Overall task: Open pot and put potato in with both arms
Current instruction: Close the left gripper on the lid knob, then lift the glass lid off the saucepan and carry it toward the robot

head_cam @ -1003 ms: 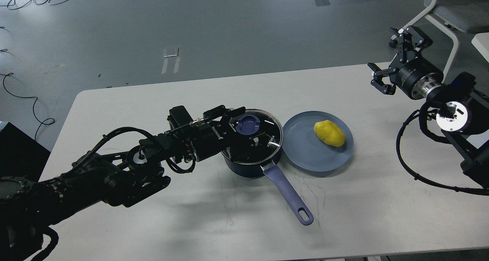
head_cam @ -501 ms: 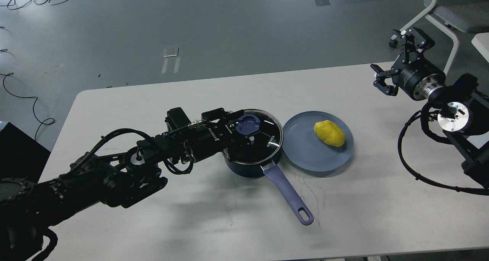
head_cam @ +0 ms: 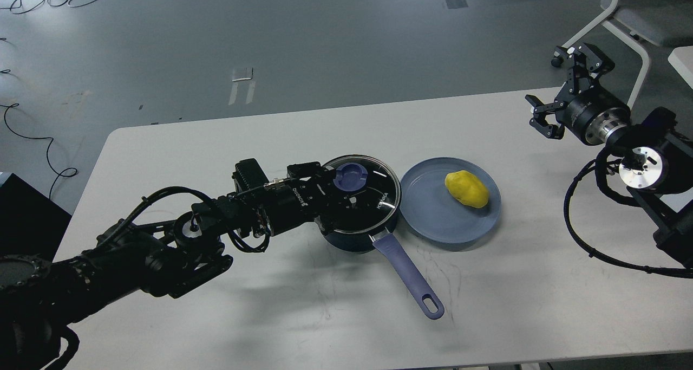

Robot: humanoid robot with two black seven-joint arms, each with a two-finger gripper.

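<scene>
pot: a dark blue pot stands mid-bench on the white bench, its long handle pointing toward the near edge and slightly right.
lid: a glass lid is seated on the pot – the blue knob sits at its centre.
left hand: the left hand is laid over the lid from the left, fingers at either side of the knob; whether the knob is actually gripped cannot be told, since dark fingers merge with the dark glass.
potato: a yellow potato lies on a blue plate just right of the pot, its long axis running from far-left to near-right.
right hand: the right hand is held up near the far right edge of the bench, fingers spread wide and empty.
key relation: the potato lies to the left of and nearer than the right hand – that arm is judged the closer one for the pick, while the lid is left to the left.
</scene>
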